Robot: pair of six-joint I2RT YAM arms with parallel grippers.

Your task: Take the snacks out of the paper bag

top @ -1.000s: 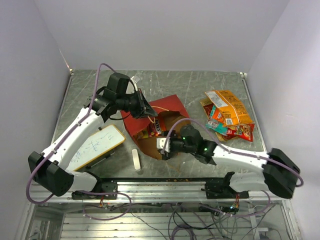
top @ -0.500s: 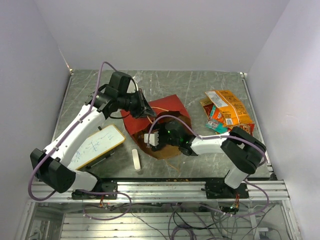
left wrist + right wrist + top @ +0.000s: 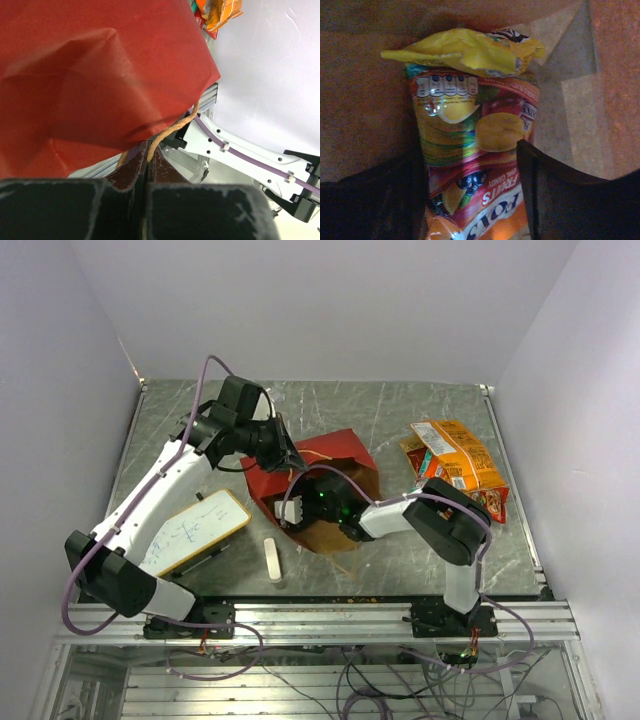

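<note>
While left fingers (image 3: 75, 210) clench the bag handle (image 3: 170, 132), right fingers (image 3: 565, 200), spread, straddle a snack (image 3: 470, 145).

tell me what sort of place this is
Likely a robot lab test cell: plain white enclosure walls, a grey scuffed tabletop, and a silver aluminium rail with loose cables carrying two white robot arms.

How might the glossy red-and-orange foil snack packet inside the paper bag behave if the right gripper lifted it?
The glossy red-and-orange foil snack packet looks thin and crinkled, so it would probably flex and sag. Its shiny film might slip in the right gripper. The yellow foil packet lying across its far end would likely slide off.
</note>
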